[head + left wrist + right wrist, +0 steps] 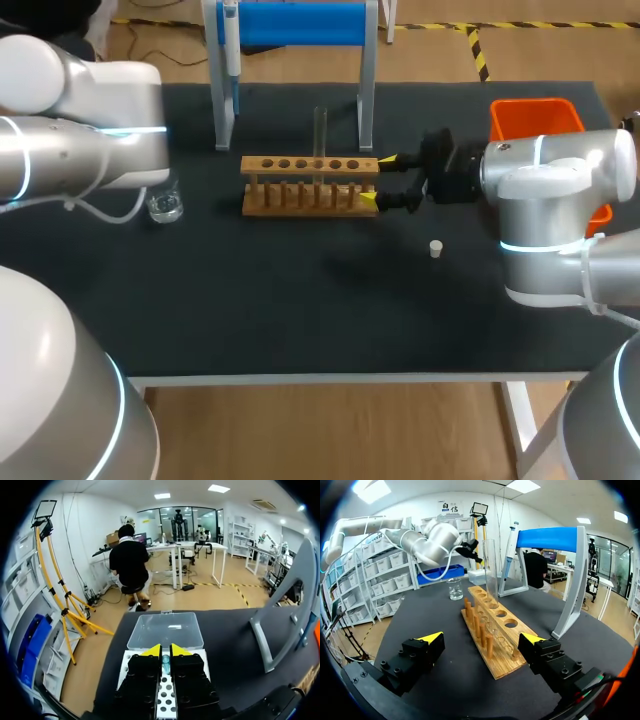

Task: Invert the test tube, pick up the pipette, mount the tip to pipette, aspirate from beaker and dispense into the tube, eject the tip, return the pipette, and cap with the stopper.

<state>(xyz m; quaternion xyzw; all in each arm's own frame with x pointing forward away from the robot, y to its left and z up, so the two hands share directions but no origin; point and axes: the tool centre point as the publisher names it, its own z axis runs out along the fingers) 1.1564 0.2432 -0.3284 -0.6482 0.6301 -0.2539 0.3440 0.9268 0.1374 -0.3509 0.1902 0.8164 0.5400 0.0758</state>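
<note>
At the left, your left claw hangs over the tip box with its fingers drawn almost together and a small bluish pipette tip pinched between them, so carry it away. The beaker stands near that arm, and the pipette hangs on the blue stand. In the middle, the test tube stands upright in the wooden rack; I cannot tell which end is its mouth. Your right claw is spread wide at the rack's right end and touches nothing. I judge that the pipette-tip step is the one in hand. Keep your right claw still and carry on with the tip in your left. Leave the tube standing in the rack. The stopper lies apart on the worktop, so keep your wrist clear of it. I find no readable label or writing on these things.
</note>
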